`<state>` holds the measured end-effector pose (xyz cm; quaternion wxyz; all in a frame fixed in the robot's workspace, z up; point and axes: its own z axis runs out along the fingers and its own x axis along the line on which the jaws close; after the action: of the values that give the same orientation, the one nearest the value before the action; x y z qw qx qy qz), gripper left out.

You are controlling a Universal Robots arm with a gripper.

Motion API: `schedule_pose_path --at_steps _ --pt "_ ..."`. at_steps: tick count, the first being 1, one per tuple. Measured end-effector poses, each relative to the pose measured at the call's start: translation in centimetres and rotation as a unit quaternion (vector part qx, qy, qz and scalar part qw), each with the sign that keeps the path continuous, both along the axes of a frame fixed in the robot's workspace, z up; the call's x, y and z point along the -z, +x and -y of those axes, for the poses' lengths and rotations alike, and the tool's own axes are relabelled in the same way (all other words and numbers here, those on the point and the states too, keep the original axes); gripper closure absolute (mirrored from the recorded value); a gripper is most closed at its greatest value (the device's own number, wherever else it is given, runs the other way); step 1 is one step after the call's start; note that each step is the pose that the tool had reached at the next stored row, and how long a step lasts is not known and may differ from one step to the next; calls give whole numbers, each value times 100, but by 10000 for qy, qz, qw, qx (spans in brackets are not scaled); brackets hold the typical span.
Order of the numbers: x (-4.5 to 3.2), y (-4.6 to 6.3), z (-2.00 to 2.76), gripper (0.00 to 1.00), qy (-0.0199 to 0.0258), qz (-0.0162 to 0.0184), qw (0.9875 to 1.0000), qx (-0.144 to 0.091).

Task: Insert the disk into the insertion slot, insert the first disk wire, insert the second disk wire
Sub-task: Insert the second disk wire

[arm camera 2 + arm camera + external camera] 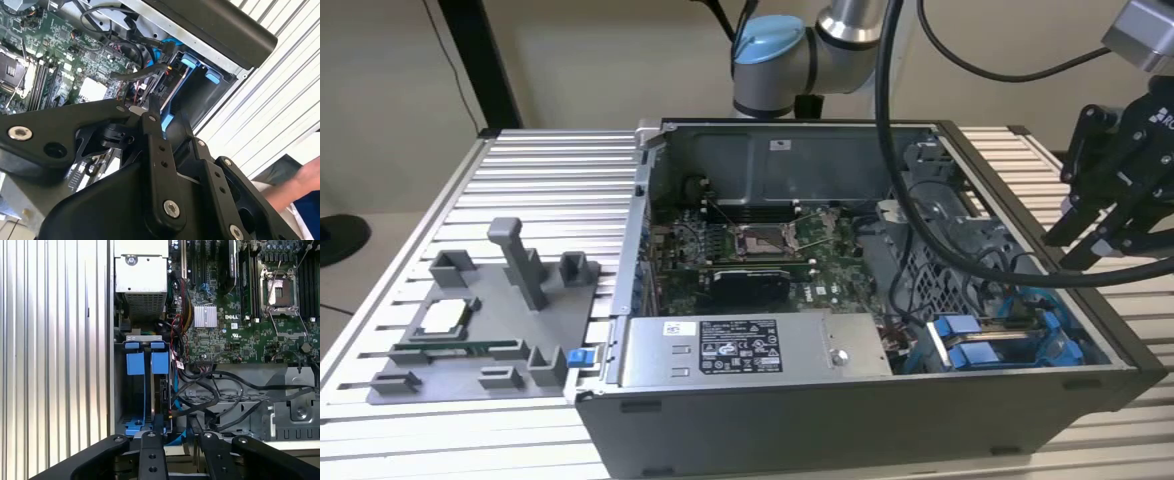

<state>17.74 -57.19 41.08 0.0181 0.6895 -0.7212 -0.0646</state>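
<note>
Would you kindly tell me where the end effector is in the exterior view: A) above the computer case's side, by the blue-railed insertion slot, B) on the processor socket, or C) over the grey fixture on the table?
A: the end effector hangs over the computer case edge, above the insertion slot.

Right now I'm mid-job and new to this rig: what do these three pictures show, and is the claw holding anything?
One robot arm works over an open computer case on a ribbed metal table. The exterior view looks on from off the arm; both wrist views ride on it. The black claw hangs above the case's corner by the blue-railed insertion slot. Its fingers stand apart, and I see nothing gripped. A grey parts fixture lies beside the case. A person's hand shows in the second wrist view.
</note>
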Motion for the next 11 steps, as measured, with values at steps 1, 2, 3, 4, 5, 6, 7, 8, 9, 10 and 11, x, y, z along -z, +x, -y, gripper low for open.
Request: schedule_pose_path --at_steps 1,2,3,4,5,6,7,8,9,10,11 --pt "0 0 0 0 0 0 10000 0" --pt "0 0 0 0 0 0 10000 -1" --pt "-5 0 0 0 0 0 10000 0" --pt "-10 3 0 0 4 0 10000 -1" --pt "-9 9 0 0 8 0 10000 -2" --pt "-9 20 0 0 14 0 10000 -4" --pt "-8 42 0 0 22 0 10000 -7" --pt "-6 67 0 0 25 0 10000 -11" --pt "0 89 0 0 25 1 10000 -15" --pt "10 110 -1 0 26 2 10000 -19" --pt "22 130 -2 0 27 3 10000 -24"
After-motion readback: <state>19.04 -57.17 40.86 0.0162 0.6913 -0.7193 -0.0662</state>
